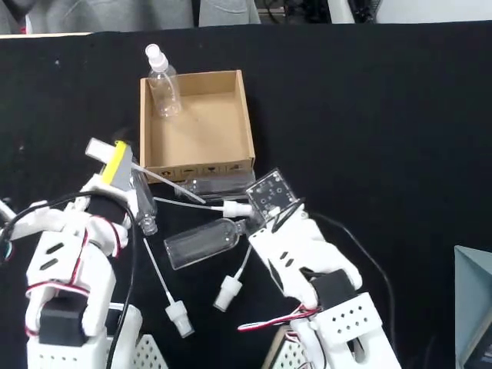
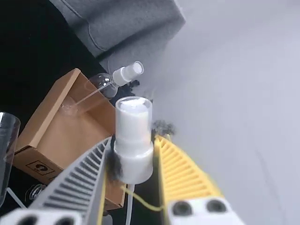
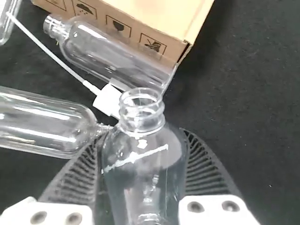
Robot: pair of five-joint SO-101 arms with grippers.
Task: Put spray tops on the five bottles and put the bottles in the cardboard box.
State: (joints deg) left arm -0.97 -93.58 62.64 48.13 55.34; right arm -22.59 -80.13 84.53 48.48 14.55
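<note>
Black cloth covers the table (image 1: 400, 115) under both arms. At the near-left corner of the brown open-topped cardboard box (image 1: 247, 115), the left gripper (image 2: 133, 161) has its grey and yellow ribbed jaws pressed narrow against a white plastic spray top (image 2: 133, 122). The nozzle end points away from the wrist, and the thin dip tube runs out along the box's near wall. Off the box's near-right corner, the right gripper (image 3: 142, 138) holds its dark ribbed jaws around the body of a clear round plastic bottle (image 3: 136, 173), whose threaded neck is open and bare. Right beside that bottle's shoulder ends the neck of a second clear bottle (image 1: 201, 241), uncapped and lying on its side on the near side of the box. Between these two and the box lies a second spray top (image 1: 234, 207), its tube stretched toward the box's near-left corner. A third clear bottle (image 1: 219, 184), also uncapped, lies on its side just beside the box's near wall. A fourth clear bottle (image 1: 143, 204) is near the near-left corner next to the left arm; I cannot tell whether it stands or tilts. Inside the box, a capped bottle (image 1: 163, 88) leans in the far-left corner with its nozzle past the rim. Well apart from the box on its near side, between the arms, lie a third spray top (image 1: 227, 292) and a fourth spray top (image 1: 178, 317).
</note>
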